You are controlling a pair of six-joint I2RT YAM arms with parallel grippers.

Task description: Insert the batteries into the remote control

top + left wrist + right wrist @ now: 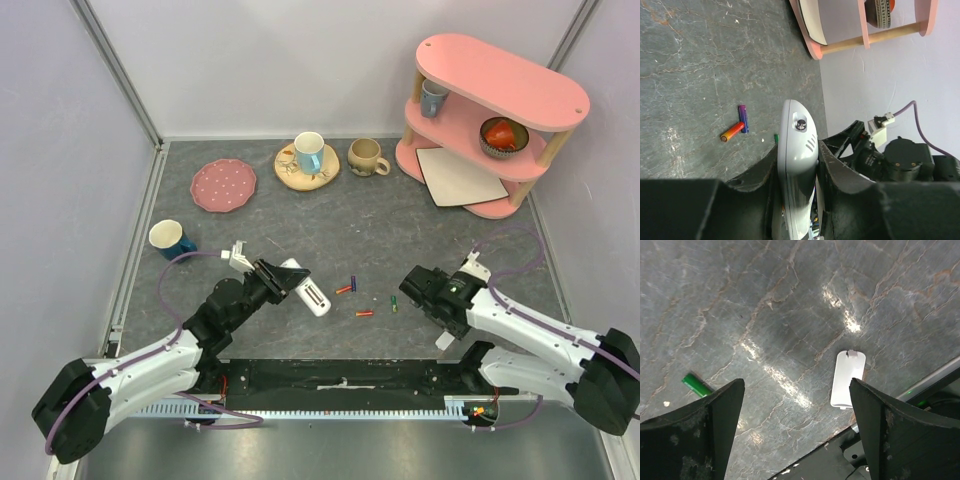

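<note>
My left gripper (288, 279) is shut on the white remote control (307, 290) and holds it tilted above the table. In the left wrist view the remote (797, 160) stands edge-on between the two fingers of that gripper (797, 150). A red-orange battery (344, 289) and a blue-purple battery (353, 283) lie touching; they also show in the left wrist view (732, 131) (743, 118). Another red-orange battery (365, 313) and a green battery (393, 304) lie nearby. My right gripper (410, 288) is open and empty above the table (797, 390), with the green battery (696, 385) to its left.
A white battery cover (847, 378) lies near the table's front edge (445, 340). A pink shelf (490, 120) with a beige board (460, 178) stands back right. Mugs (367, 157) (172, 238), a pink plate (223, 185) and a mug on a coaster (308, 155) stand behind.
</note>
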